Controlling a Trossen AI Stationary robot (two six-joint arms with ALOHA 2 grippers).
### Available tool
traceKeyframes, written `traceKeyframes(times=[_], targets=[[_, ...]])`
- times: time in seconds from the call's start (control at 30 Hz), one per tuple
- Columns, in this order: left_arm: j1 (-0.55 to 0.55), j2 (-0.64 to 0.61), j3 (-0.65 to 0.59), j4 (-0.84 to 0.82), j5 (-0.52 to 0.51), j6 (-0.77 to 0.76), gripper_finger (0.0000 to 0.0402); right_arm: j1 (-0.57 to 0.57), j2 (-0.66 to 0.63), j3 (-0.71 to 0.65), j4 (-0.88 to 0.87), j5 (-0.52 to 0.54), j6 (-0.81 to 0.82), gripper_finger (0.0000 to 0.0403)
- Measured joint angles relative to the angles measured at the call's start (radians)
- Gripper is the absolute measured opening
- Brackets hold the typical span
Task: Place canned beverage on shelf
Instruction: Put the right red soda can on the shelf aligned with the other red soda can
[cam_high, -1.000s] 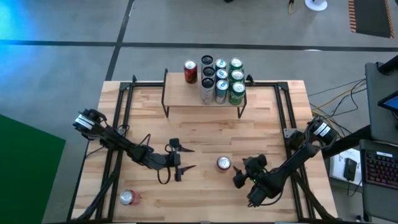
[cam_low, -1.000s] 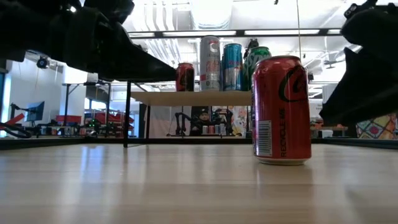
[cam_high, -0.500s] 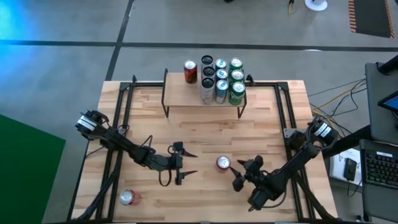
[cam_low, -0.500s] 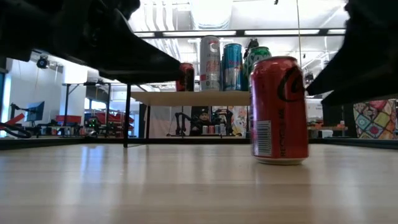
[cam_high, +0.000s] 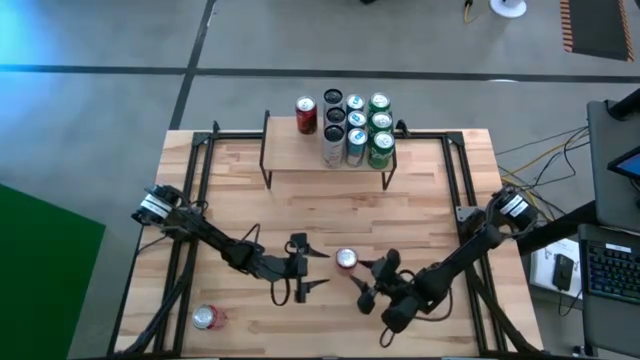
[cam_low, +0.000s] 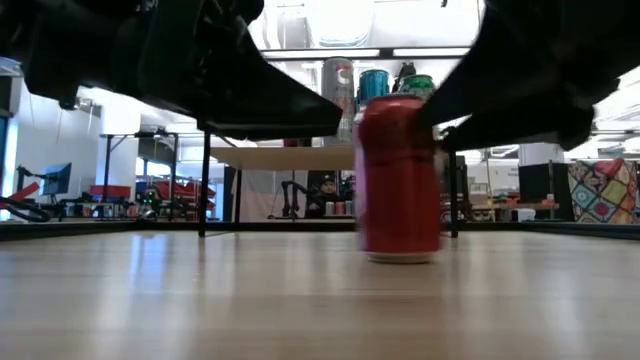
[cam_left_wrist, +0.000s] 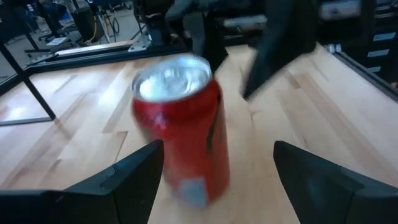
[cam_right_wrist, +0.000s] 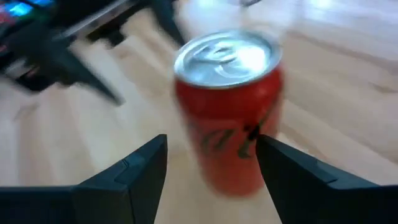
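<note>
The red aluminium drink can (cam_high: 346, 259) stands upright on the light-wood tabletop (cam_high: 420, 200), in the near middle, well short of the low light-wood shelf on thin black legs (cam_high: 290, 150) at the far edge. So the job for this can is barely begun: it is neither gripped nor lifted, and the carry and the set-down are all left.

My right end effector (cam_high: 363, 283) is just beside the can on its right, fingers spread. In my right wrist view the can (cam_right_wrist: 229, 109) sits ahead of and between my two dark fingers (cam_right_wrist: 130, 180), and a finger touches its wall, pushing it to the left. My left end effector (cam_high: 310, 270) faces the can from the other side, also spread, with the can (cam_left_wrist: 180, 127) ahead of its fingers (cam_left_wrist: 134, 180) and apart from them. In the low view the can (cam_low: 398, 178) rests flat on the tabletop between both arms.

The shelf already carries a cluster of upright silver, blue and green cans (cam_high: 356, 128) towards its right end and a lone red can (cam_high: 306, 115) to their left; bare board remains at the left end. Another red can (cam_high: 205, 318) lies near the tabletop's front left corner, so I judge more than one placing is still to come.
</note>
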Motion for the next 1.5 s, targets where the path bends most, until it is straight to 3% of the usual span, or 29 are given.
traceKeyframes(times=[0.07, 0.2, 0.4, 0.57, 0.87, 1.07, 1.17, 1.27, 1.4, 1.5], targets=[[0.0, -0.003, 0.001, 0.001, 0.0, 0.0, 0.0288, -0.005, 0.007, 0.0, 0.076, -0.035, -0.095, 0.0235], [0.0, -0.014, -0.014, 0.0, 0.0, 0.0, 0.0288, 0.018, 0.001, 0.01, 0.018, 0.022, -0.053, 0.023], [0.003, -0.028, -0.043, 0.0, -0.014, -0.008, 0.0288, 0.041, -0.008, 0.012, -0.275, 0.104, 0.233, 0.0219], [0.003, -0.031, -0.041, 0.002, -0.018, -0.012, 0.0288, -0.036, 0.071, 0.002, -0.295, 0.116, 0.338, 0.0219], [0.006, -0.042, -0.043, -0.017, -0.054, -0.011, 0.0288, -0.063, 0.181, 0.024, 0.028, 0.023, 0.126, 0.0219], [0.006, -0.067, -0.043, -0.072, -0.063, -0.021, 0.0288, -0.039, 0.213, 0.112, 0.135, -0.058, -0.133, 0.0219], [0.005, -0.108, -0.046, -0.15, -0.065, -0.046, 0.0288, -0.034, 0.214, 0.15, 0.054, -0.054, -0.133, 0.0219], [0.004, -0.166, -0.065, -0.223, -0.065, -0.085, 0.0288, -0.029, 0.202, 0.182, -0.1, 0.005, -0.035, 0.0219], [-0.002, -0.246, -0.131, -0.206, -0.064, -0.131, 0.0288, -0.027, 0.194, 0.199, -0.323, 0.084, 0.16, 0.0219], [-0.003, -0.265, -0.178, -0.127, -0.063, -0.165, 0.0288, -0.042, 0.197, 0.197, -0.397, 0.105, 0.253, 0.0219]])
